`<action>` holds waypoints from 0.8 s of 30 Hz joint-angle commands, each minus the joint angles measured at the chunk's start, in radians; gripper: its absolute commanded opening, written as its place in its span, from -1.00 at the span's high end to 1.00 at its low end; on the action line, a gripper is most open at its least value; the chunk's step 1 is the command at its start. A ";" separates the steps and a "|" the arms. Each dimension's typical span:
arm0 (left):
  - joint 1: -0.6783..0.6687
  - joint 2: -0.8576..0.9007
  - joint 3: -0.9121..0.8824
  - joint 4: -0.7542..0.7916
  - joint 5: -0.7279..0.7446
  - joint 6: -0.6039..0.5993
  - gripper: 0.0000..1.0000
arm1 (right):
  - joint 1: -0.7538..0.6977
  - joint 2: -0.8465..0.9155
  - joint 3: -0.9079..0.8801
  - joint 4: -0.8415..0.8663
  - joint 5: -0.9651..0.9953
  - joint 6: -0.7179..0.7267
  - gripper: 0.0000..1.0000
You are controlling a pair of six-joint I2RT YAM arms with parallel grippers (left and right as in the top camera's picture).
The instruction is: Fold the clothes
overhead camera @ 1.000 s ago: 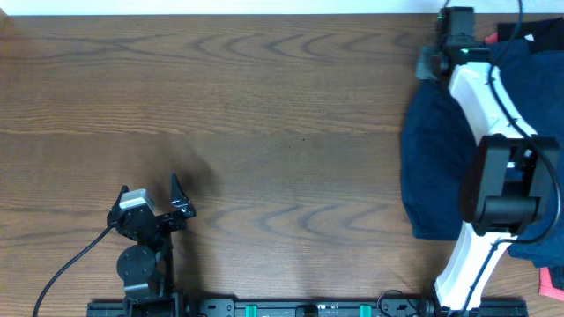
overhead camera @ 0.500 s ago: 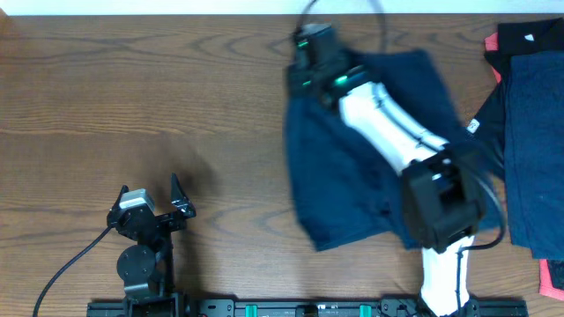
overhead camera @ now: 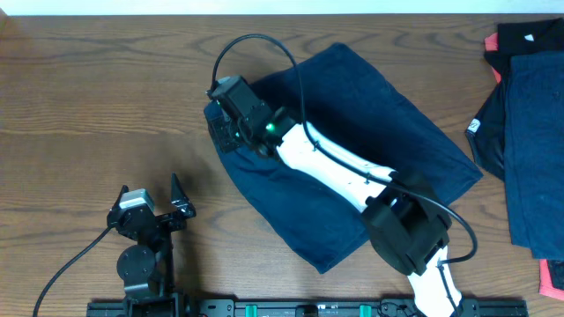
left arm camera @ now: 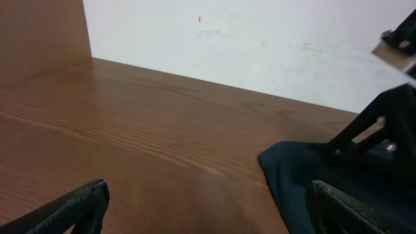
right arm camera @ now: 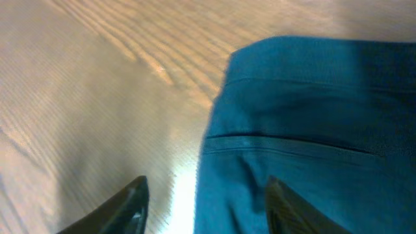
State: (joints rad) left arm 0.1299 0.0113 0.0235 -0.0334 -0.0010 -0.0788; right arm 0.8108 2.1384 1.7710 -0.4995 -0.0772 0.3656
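A wooden table (overhead camera: 88, 88) bears a spread navy garment (overhead camera: 388, 132) and, far right, a clothes pile (overhead camera: 529, 132).

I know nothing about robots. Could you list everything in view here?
table: one, brown wood, under everything
wall: one, white, behind the table's far edge
navy garment: one, dark blue, spread out mid-table
clothes pile: one heap, navy over black and red pieces, right edge
red piece: one, red, front-right corner
cable: one, black, looping above the right arm
left arm: one, black, front-left, jaws open and empty
right arm: one, white and black, stretched over the navy garment, jaws apart at its left edge
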 commanded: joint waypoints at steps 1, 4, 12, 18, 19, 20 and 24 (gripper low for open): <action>0.004 0.000 -0.019 -0.038 -0.026 -0.005 -0.96 | -0.055 -0.042 0.146 -0.124 0.100 -0.014 -0.24; 0.004 0.000 -0.019 -0.038 -0.026 -0.005 -0.96 | -0.105 -0.089 0.253 -0.323 0.155 -0.014 -0.41; 0.004 0.000 -0.019 -0.038 -0.026 -0.005 -0.96 | -0.201 -0.198 0.298 -0.828 0.036 0.013 -0.34; 0.004 0.000 -0.019 -0.039 -0.026 -0.005 -0.96 | -0.164 -0.199 0.235 -1.053 0.035 0.154 -0.40; 0.004 0.000 -0.019 -0.038 -0.026 -0.005 -0.96 | -0.143 -0.199 0.202 -1.057 0.040 0.150 -0.47; 0.004 0.000 -0.019 -0.038 -0.026 -0.005 -0.96 | -0.130 -0.199 0.177 -1.056 0.045 0.144 -0.50; 0.004 0.000 -0.019 -0.039 -0.026 -0.005 -0.96 | -0.051 -0.199 0.028 -1.036 0.043 0.178 -0.55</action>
State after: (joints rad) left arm 0.1299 0.0113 0.0242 -0.0357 -0.0010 -0.0788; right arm 0.7166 1.9240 1.8561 -1.5402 -0.0277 0.4934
